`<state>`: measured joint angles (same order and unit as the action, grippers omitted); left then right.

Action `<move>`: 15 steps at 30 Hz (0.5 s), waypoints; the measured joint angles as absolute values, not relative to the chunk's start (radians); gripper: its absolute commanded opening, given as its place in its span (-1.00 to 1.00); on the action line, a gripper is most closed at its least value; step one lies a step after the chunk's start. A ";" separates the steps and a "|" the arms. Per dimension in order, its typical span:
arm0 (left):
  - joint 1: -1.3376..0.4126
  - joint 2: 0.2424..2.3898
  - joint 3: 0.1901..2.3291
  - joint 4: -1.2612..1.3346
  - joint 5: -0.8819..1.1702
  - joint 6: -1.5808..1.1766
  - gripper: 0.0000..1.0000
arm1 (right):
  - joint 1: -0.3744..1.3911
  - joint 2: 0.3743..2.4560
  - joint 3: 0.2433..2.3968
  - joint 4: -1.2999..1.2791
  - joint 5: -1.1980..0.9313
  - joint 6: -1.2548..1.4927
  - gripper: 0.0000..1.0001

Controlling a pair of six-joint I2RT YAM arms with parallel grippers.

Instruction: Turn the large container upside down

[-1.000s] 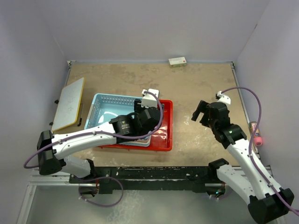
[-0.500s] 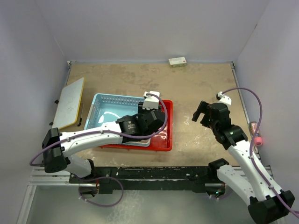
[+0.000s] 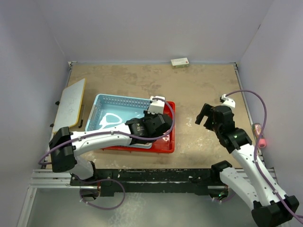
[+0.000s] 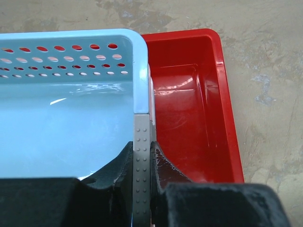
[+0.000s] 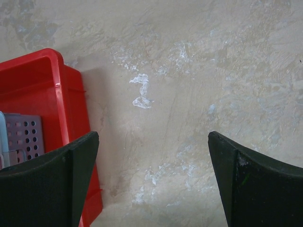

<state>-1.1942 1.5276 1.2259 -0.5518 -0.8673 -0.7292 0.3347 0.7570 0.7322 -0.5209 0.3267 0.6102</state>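
Observation:
The large container (image 3: 169, 142) is a glossy red tray lying open side up on the table, also in the left wrist view (image 4: 189, 109) and right wrist view (image 5: 45, 90). A blue perforated basket (image 3: 111, 113) sits in its left part. My left gripper (image 3: 156, 125) is at that basket's right wall. Its jaws (image 4: 142, 146) are shut on a grey studded strip in line with the blue basket's (image 4: 66, 127) rim. My right gripper (image 3: 204, 113) hangs open over bare table right of the tray, with nothing between its fingers (image 5: 151, 142).
A pink perforated basket (image 5: 21, 135) shows under the blue one, inside the tray. A white board (image 3: 70, 103) leans at the left wall. A small box (image 3: 180, 62) lies at the back wall. A pink object (image 3: 260, 137) sits at the right edge.
My left gripper has come down a little at the basket and its jaws have closed on the rim. The right arm has barely moved.

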 measured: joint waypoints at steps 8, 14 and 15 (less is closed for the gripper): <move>-1.194 1.527 1.401 -0.684 -0.817 -0.711 -1.00 | 0.335 0.743 0.732 -0.525 0.329 0.602 1.00; -1.202 1.482 1.563 -0.730 -0.815 -0.683 -1.00 | 0.335 0.744 0.728 -0.526 0.323 0.599 1.00; -1.204 1.468 1.582 -0.740 -0.816 -0.668 -1.00 | 0.335 0.744 0.728 -0.525 0.323 0.597 1.00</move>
